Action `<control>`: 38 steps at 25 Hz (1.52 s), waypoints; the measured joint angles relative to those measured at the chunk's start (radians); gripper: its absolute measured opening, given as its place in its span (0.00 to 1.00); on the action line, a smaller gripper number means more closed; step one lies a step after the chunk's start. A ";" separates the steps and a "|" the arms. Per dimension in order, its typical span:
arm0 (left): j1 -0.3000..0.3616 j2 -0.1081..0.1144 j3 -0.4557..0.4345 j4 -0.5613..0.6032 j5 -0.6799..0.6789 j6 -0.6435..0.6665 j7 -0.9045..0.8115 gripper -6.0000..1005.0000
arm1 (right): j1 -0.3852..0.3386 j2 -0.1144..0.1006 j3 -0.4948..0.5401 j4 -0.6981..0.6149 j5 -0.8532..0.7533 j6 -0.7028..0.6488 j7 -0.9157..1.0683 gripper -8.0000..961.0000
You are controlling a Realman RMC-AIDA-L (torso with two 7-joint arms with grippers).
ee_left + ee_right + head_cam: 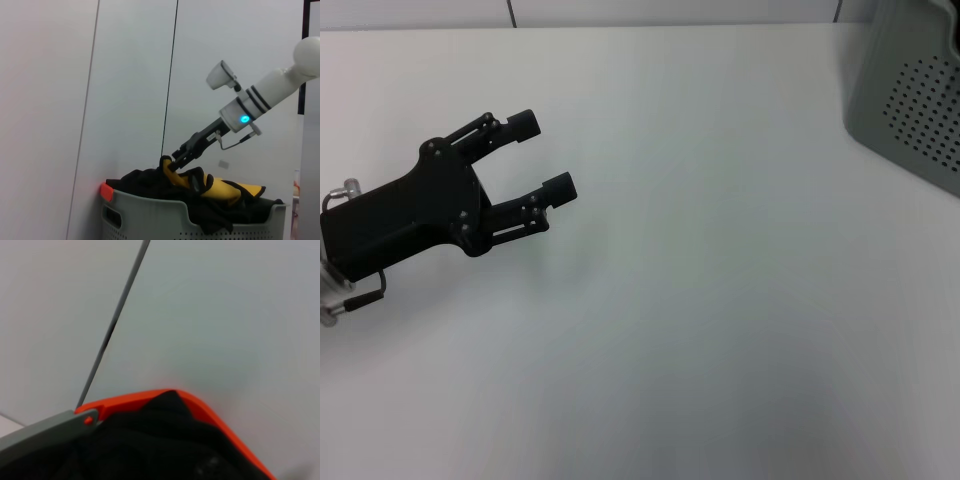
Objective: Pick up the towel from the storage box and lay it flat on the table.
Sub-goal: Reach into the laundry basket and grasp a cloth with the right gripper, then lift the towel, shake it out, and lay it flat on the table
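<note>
The step in hand was the pick-up. The right end effector [172, 164] had reached into the top of the storage box [150, 215], which stood at the far right of the worktop [720, 300]. Seen from the left wrist view, its fingers were open at a raised fold of the towel [220, 189], the mustard-yellow cloth lying in the box among dark fabric [145, 182]. Most of the towel rested inside the box; only the raised fold stood above the heap. The right wrist view showed only the box's grey rim [40, 432], an orange edge [150, 400] and dark fabric close below.

The left end effector [542, 157] hovered over the far-left part of the worktop, its fingers apart and holding nothing.

The next move probably called for a grip on the fold, then a lift high enough to draw the whole towel clear of the rim without dragging the dark fabric along. After that, a carry leftward over the bare worktop would be needed. The waiting left end effector appeared placed to take a second edge for spreading.
</note>
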 joint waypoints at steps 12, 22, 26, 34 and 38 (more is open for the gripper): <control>0.007 -0.007 0.000 -0.013 0.000 -0.010 0.023 0.84 | 0.002 0.021 -0.005 0.012 0.000 0.010 -0.052 0.59; 0.015 -0.009 0.000 -0.013 -0.007 -0.011 0.028 0.83 | -0.062 0.041 0.036 -0.124 0.174 0.052 -0.059 0.18; 0.022 -0.009 0.000 -0.013 -0.010 -0.009 0.033 0.82 | -0.095 0.018 0.139 -0.132 0.471 0.070 -0.123 0.07; 0.036 0.006 -0.003 -0.008 -0.070 0.045 0.031 0.81 | -0.156 -0.052 0.280 0.063 1.360 -0.024 -0.447 0.02; 0.033 0.025 -0.003 -0.005 -0.122 0.110 0.020 0.81 | -0.132 -0.101 0.293 0.221 1.601 -0.141 -0.513 0.02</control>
